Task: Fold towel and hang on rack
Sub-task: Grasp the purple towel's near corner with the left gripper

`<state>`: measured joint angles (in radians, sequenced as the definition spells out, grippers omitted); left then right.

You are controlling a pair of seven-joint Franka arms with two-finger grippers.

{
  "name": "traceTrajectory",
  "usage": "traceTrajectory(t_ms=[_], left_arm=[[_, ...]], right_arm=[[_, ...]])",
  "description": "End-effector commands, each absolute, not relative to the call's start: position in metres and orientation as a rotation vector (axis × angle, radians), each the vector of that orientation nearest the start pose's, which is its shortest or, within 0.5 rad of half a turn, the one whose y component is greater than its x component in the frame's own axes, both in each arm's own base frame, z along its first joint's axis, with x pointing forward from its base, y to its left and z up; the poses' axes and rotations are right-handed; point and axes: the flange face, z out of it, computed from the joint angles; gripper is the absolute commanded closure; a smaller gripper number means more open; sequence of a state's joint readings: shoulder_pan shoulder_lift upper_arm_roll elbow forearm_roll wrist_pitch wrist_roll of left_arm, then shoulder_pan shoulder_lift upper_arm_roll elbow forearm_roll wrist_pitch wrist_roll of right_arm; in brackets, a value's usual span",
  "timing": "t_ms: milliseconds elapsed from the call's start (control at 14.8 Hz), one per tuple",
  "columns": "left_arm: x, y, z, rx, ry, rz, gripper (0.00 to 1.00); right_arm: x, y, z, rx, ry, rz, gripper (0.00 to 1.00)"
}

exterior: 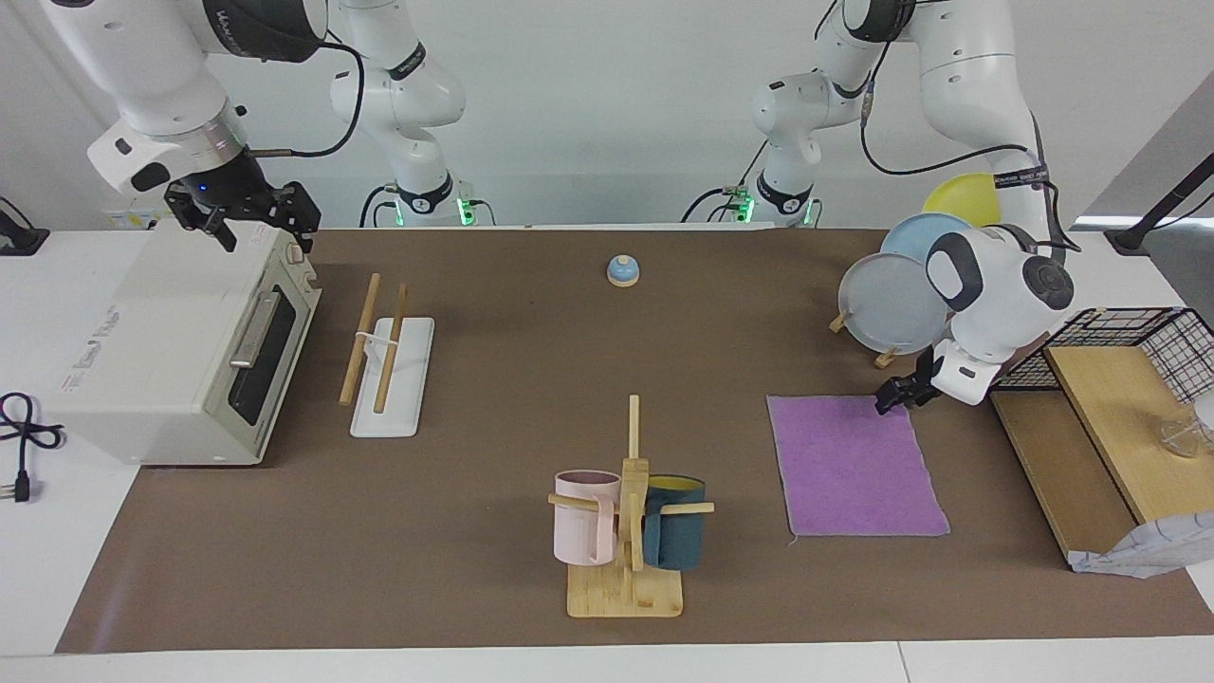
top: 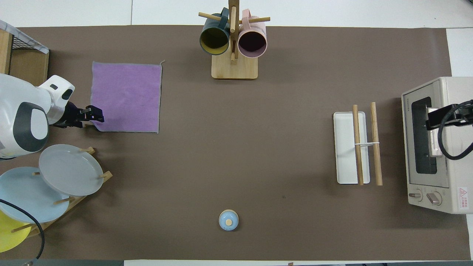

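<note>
Purple towel (exterior: 856,465) — plates (exterior: 892,304) beside

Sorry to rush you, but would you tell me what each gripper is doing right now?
Left gripper: low at the towel corner nearest the robots; grip cannot be told.
Right gripper: over the toaster oven, holding nothing, waiting; fingers fully open.

The towel (exterior: 856,467) is soft purple cloth with a fine, slightly rough nap, and it lies on a matt brown covering (exterior: 531,379) that looks like paper or felt. The rack (exterior: 387,353) has two smooth rods of light wood over a white base that looks like plastic, and the mug tree (exterior: 629,531) and its board are of the same pale wood. The oven (exterior: 180,351) has a cream, slightly glossy shell, and the basket (exterior: 1129,346) at the corner is thin black wire.
</note>
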<state>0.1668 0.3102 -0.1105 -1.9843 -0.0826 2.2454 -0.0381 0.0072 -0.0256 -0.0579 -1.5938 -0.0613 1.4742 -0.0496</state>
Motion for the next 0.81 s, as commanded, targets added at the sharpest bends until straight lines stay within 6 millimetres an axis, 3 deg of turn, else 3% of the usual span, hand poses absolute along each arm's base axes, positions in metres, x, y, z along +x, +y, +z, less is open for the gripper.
traceTrajectory(t_ms=[0,68,270,540,743], left_arm=[[0.6056,0.0391,0.3018,-3.243,-0.255,0.054,0.32],[0.6054,0.04,0.3009,-3.243,-0.258,0.057,0.38],[0.6041,0.0407,0.2996,-3.243,-0.262,0.072,0.42],[0.6035,0.0414,0.2994,-3.242,-0.263,0.084,0.62],[0.6033,0.0413,0.2993,-3.242,-0.266,0.087,0.7]], right_arm=[[0.5307,-0.0359,0.6213,-3.175,-0.017,0.138,0.0],[0.5307,-0.0357,0.6213,-3.174,-0.019,0.138,0.0],[0.5307,-0.0357,0.6213,-3.174,-0.017,0.138,0.0],[0.5307,-0.0359,0.6213,-3.175,-0.017,0.138,0.0],[0.5307,-0.0357,0.6213,-3.174,-0.017,0.138,0.0]])
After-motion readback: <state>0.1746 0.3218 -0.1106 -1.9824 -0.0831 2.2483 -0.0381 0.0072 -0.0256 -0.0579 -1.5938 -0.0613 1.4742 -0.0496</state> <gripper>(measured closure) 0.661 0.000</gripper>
